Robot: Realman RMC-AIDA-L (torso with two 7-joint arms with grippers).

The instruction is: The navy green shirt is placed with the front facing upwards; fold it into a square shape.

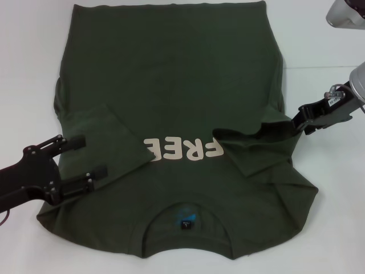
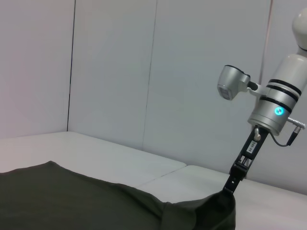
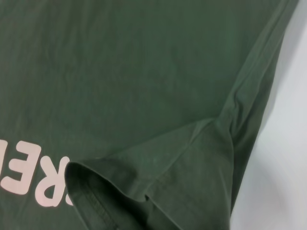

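Observation:
The navy green shirt (image 1: 171, 74) lies front up on the white table, collar and neck label (image 1: 186, 220) nearest me. Its left sleeve (image 1: 108, 137) is folded in over the chest and hides the end of the cream lettering (image 1: 182, 149). My right gripper (image 1: 272, 130) is closing on the right sleeve (image 1: 251, 151), which is lifted and drawn inward to the lettering's edge; the left wrist view shows the right gripper (image 2: 230, 186) at raised cloth. The right wrist view shows the sleeve hem (image 3: 158, 177) over the shirt front (image 3: 120, 72). My left gripper (image 1: 85, 157) is open above the folded left sleeve.
Bare white table (image 1: 319, 85) borders the shirt on both sides and at the far end. The right arm's grey camera housing (image 1: 345, 14) hangs above the far right corner. White wall panels (image 2: 120, 72) stand behind the table.

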